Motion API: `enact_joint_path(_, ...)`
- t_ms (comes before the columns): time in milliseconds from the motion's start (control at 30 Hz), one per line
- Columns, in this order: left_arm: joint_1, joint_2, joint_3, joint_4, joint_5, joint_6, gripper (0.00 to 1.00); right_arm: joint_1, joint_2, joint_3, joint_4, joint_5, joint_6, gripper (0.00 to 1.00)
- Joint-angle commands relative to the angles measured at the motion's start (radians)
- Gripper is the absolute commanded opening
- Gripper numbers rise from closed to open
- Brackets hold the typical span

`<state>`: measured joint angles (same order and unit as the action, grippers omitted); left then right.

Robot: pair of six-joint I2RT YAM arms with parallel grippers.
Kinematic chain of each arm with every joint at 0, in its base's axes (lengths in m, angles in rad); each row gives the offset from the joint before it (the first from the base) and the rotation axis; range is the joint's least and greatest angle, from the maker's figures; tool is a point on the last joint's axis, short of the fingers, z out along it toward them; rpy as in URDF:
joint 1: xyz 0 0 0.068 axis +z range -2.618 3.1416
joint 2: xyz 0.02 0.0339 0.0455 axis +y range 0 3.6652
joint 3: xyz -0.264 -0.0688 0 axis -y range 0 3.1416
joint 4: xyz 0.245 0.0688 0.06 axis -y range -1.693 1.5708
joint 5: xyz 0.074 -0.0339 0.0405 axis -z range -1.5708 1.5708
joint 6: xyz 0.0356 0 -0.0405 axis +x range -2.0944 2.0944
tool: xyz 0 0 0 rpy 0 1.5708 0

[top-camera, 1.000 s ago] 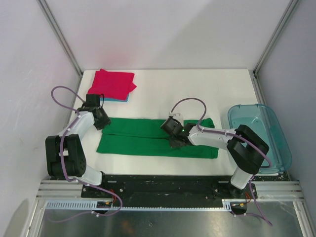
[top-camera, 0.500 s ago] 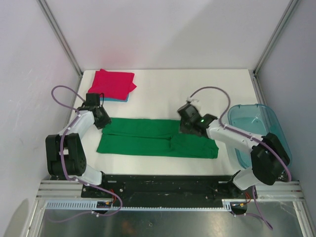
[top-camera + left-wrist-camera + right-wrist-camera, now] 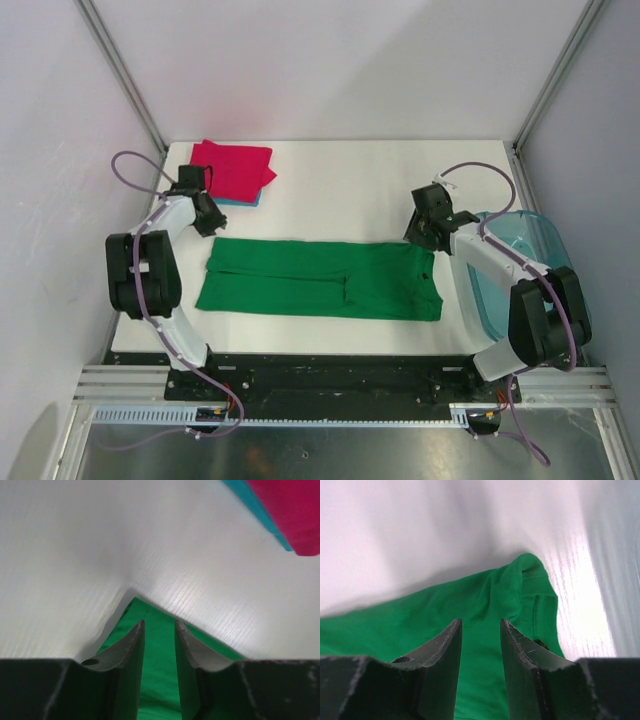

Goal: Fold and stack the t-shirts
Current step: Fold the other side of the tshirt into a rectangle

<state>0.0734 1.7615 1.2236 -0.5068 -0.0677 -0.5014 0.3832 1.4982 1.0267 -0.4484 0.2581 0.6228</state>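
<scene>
The green t-shirt point(image 3: 320, 279) lies flat on the white table as a long folded strip. My left gripper point(image 3: 207, 222) hovers at its far left corner, jaws a little apart; the left wrist view shows green cloth point(image 3: 159, 680) under the gap of that gripper point(image 3: 159, 625), nothing clamped. My right gripper point(image 3: 424, 232) is over the far right corner by the collar point(image 3: 530, 580); its jaws point(image 3: 481, 622) stand apart over the cloth. The folded magenta-red t-shirt point(image 3: 233, 168) rests on a light blue t-shirt point(image 3: 243, 200) at the back left, also in the left wrist view point(image 3: 290, 510).
A translucent blue-green bin point(image 3: 540, 270) stands at the right edge of the table, close beside my right arm. Metal frame posts and white walls enclose the table on three sides.
My right gripper moved from the middle of the green shirt to its far right corner. The bunched right end now lies flat. My left gripper shifted slightly toward the back.
</scene>
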Motion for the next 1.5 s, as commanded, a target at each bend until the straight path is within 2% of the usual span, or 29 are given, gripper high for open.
enact_joint_path(0, 0.007, 0.038, 0.035, 0.0, -0.04, -0.039, 0.34, -0.039, 0.002, 0.015, 0.017, -0.026, -0.045, 0.41)
enact_joint_path(600, 0.008, 0.137, 0.076, -0.003, -0.107, -0.059, 0.35, -0.13, 0.023, 0.014, 0.035, -0.076, -0.076, 0.41)
enact_joint_path(733, 0.008, 0.153, 0.084, -0.003, -0.096, -0.058, 0.28, -0.149, 0.041, 0.014, 0.049, -0.081, -0.075, 0.41)
enact_joint_path(900, 0.007, 0.162, 0.088, -0.003, -0.087, -0.06, 0.06, -0.166, 0.073, 0.015, 0.078, -0.094, -0.069, 0.43)
enact_joint_path(967, 0.007, 0.158, 0.088, -0.003, -0.095, -0.058, 0.01, -0.169, 0.087, 0.015, 0.09, -0.098, -0.066, 0.43)
enact_joint_path(1133, 0.017, 0.125, 0.08, -0.004, -0.145, -0.069, 0.0, -0.178, 0.118, 0.015, 0.115, -0.114, -0.056, 0.45)
enact_joint_path(1467, 0.034, 0.108, 0.087, -0.01, -0.156, -0.069, 0.0, -0.183, 0.141, 0.015, 0.159, -0.147, -0.038, 0.45)
